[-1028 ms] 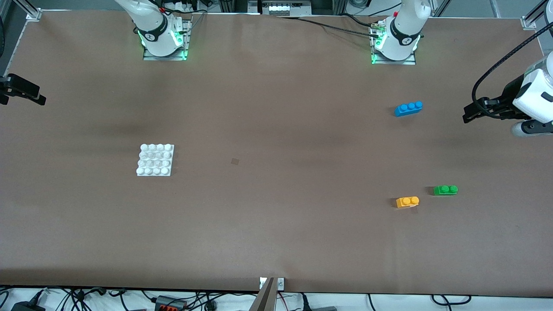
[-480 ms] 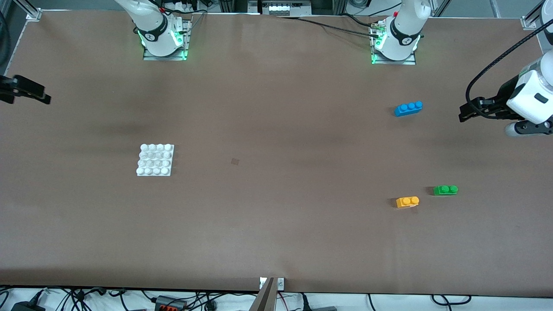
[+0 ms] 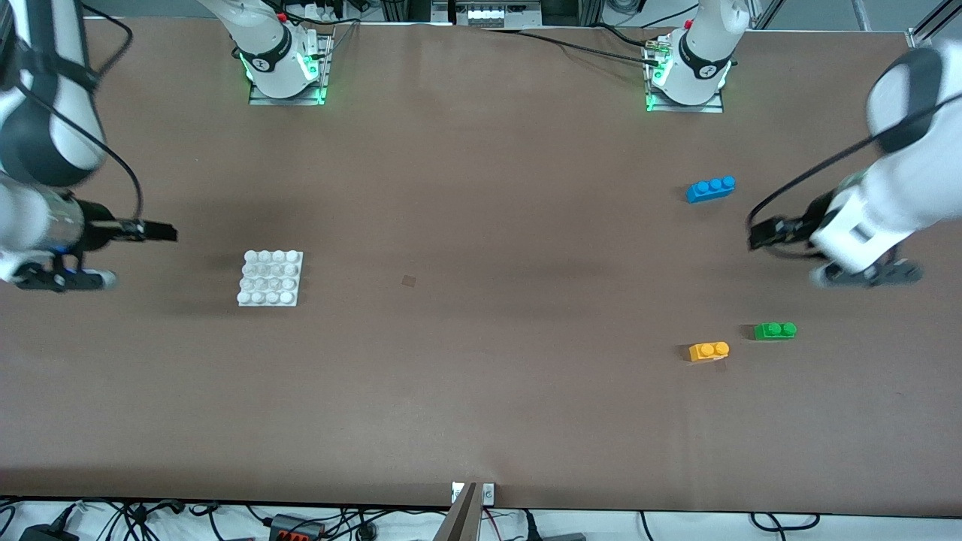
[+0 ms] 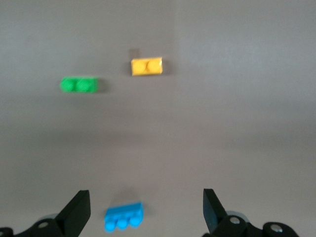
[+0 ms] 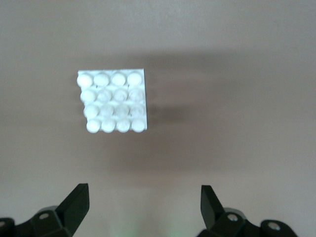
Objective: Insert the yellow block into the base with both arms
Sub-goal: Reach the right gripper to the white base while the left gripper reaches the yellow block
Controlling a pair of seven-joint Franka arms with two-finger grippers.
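Both arms have swung inward over the tabletop (image 3: pixel 481 391). The left claw (image 3: pixel 759 234), open and empty, is now held over bare surface near the blue brick; the right claw (image 3: pixel 161 234), apparently open too, nears the untouched base (image 3: pixel 270 278).

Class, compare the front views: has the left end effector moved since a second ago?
Yes. The left end effector has swung inward over the table, coming lower in the front view, toward the green brick.

Blue 3-stud brick (image 3: pixel 710 188) lying on brown table (image 3: pixel 481 391), green 2-stud brick (image 3: pixel 775 330) sitting nearer the front camera, well apart.
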